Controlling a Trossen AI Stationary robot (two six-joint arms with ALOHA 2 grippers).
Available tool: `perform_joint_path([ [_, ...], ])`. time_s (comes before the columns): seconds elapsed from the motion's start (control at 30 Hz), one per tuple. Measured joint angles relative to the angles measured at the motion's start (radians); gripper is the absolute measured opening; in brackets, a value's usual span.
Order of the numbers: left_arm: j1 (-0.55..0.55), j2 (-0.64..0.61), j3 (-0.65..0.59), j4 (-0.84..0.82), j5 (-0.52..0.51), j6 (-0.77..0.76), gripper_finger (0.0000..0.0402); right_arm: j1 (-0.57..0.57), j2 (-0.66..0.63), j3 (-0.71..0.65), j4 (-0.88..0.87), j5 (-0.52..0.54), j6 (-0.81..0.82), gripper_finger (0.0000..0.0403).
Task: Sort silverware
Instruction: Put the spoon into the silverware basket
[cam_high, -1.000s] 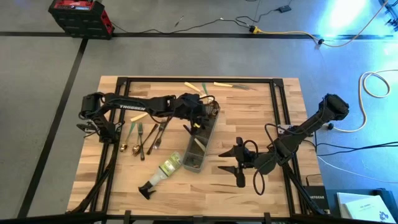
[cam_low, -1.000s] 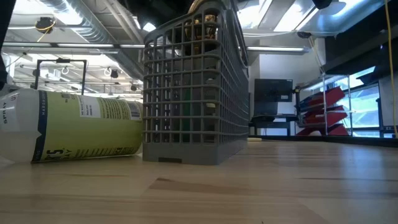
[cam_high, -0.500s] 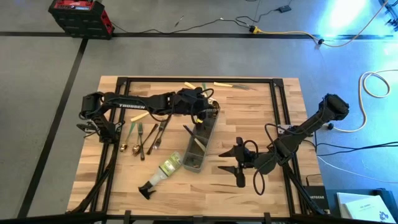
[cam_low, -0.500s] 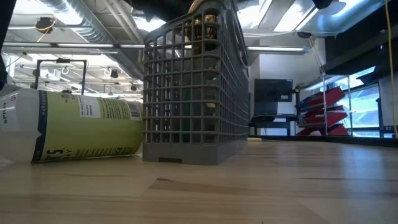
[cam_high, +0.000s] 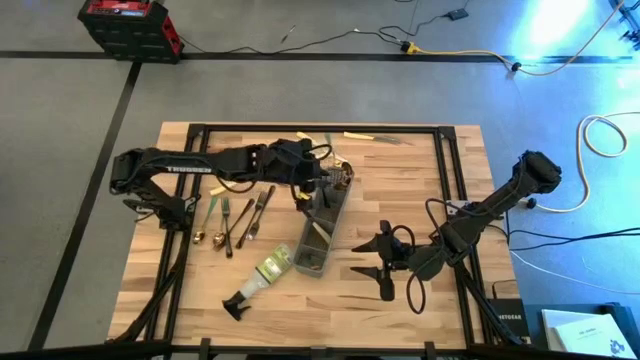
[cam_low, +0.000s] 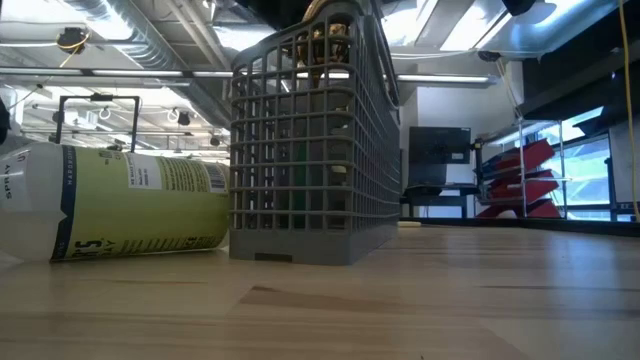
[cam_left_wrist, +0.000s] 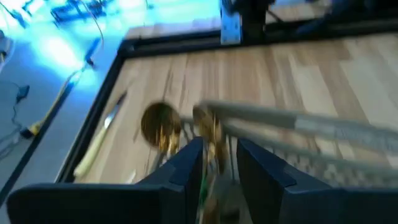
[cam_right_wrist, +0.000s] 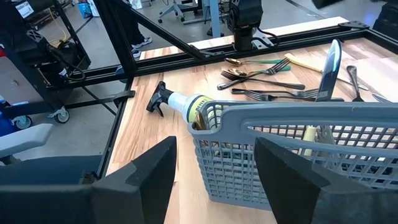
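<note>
Left hand part open and empty over caddy; right hand released; one bottle.

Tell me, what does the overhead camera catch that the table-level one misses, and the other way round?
Only the high view shows both dark arms, the left end effector over the caddy's far end, the open right end effector waiting beside the caddy, and loose gold forks and spoons on the wooden table. Only the low view shows the room's ceiling pipes. Both show the grey mesh caddy and the clear spray bottle lying beside it.
</note>
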Motion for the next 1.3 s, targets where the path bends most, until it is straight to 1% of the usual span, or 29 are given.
perform_joint_path([
  [0.13,0.001,-0.02,0.0,-0.138,-0.001,0.03,0.0084,0.0,0.0,0.0,0.001,0.0,0.0,0.0199],
  [0.23,-0.008,-0.033,0.0,-0.18,0.005,0.062,0.0084,0.0,0.0,0.0,0.003,0.0,0.0,0.0199],
  [0.33,-0.017,-0.039,0.0,-0.23,0.005,0.136,0.0084,0.0,0.0,0.0,0.002,0.001,0.0,0.0199],
  [0.5,-0.028,-0.038,0.0,-0.257,-0.091,0.226,0.0084,0.0,0.0,0.0,0.002,0.003,0.0,0.0199],
  [0.57,-0.028,-0.037,0.0,-0.27,-0.098,0.255,0.0084,0.0,0.0,0.0,0.002,0.004,0.0,0.0199],
  [0.73,-0.027,-0.002,0.0,-0.27,-0.11,0.258,0.0084,0.0,0.0,0.0,0.002,0.011,0.0,0.0199],
  [0.87,-0.034,0.034,-0.001,-0.272,-0.181,0.256,0.0084,0.0,0.0,0.0,0.001,0.012,0.0,0.0199],
  [1.1,-0.039,0.075,-0.001,-0.229,-0.167,0.226,0.0084,0.0,0.0,0.0,0.0,0.014,0.0,0.0199],
  [1.3,-0.058,0.082,-0.001,-0.152,-0.113,0.151,0.0084,0.0,0.0,0.0,0.0,0.014,0.0,0.0199],
])
